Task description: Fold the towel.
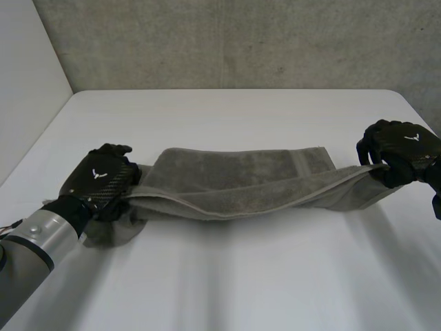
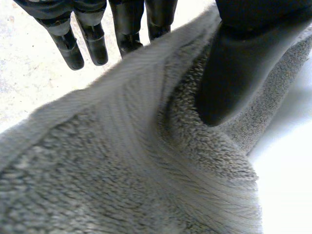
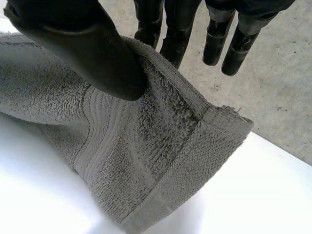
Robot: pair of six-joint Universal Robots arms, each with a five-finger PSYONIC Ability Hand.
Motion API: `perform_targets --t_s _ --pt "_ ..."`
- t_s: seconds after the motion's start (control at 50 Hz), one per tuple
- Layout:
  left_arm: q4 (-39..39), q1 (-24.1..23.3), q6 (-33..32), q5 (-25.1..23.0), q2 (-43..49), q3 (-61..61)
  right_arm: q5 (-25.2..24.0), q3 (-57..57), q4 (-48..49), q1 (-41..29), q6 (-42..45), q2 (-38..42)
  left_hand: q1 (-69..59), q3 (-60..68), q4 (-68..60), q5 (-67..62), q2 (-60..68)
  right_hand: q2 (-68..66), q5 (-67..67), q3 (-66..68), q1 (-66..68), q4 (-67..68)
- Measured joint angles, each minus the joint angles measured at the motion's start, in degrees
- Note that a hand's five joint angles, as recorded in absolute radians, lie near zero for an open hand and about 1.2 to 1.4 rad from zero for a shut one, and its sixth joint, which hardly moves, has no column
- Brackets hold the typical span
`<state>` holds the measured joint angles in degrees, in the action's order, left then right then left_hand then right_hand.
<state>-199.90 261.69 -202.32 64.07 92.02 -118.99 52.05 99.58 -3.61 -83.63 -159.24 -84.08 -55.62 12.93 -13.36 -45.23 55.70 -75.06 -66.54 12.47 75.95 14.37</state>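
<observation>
A grey towel [image 1: 234,183] is stretched lengthwise between my two hands, folded along its length, with its middle sagging onto the white table [image 1: 241,283]. My left hand [image 1: 100,176] holds the towel's left end. In the left wrist view, its thumb [image 2: 239,73] presses into the towel [image 2: 122,161] against the fingers [image 2: 126,34] behind the hem. My right hand [image 1: 400,148] holds the right end just above the table. In the right wrist view, its thumb [image 3: 83,44] pinches the towel [image 3: 146,161] near a corner against fingers [image 3: 170,29] behind the cloth.
A grey concrete wall [image 1: 241,41] stands behind the table's far edge. The table's right edge runs close by my right hand. Bare tabletop lies in front of the towel and behind it.
</observation>
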Motion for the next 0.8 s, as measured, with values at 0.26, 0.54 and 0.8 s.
perform_targets --t_s 0.26,0.54,0.8 --pt "1.26 1.06 -3.98 -0.10 -0.87 -0.28 0.06 0.01 -0.02 0.14 1.44 1.22 10.77 0.00 0.00 11.16 -10.03 0.00 0.00 0.00 0.00 0.00" --pt "3.80 1.69 -7.51 -0.39 -0.66 -0.15 0.00 0.13 -0.03 0.09 1.93 1.46 11.12 0.00 0.00 11.48 -10.40 0.00 0.00 0.00 0.00 0.00" --pt "4.65 5.61 -7.40 -0.58 -1.03 0.85 -0.02 0.08 0.00 0.14 1.92 1.47 16.86 0.00 0.00 18.72 -17.39 0.00 0.00 0.00 0.00 0.00"
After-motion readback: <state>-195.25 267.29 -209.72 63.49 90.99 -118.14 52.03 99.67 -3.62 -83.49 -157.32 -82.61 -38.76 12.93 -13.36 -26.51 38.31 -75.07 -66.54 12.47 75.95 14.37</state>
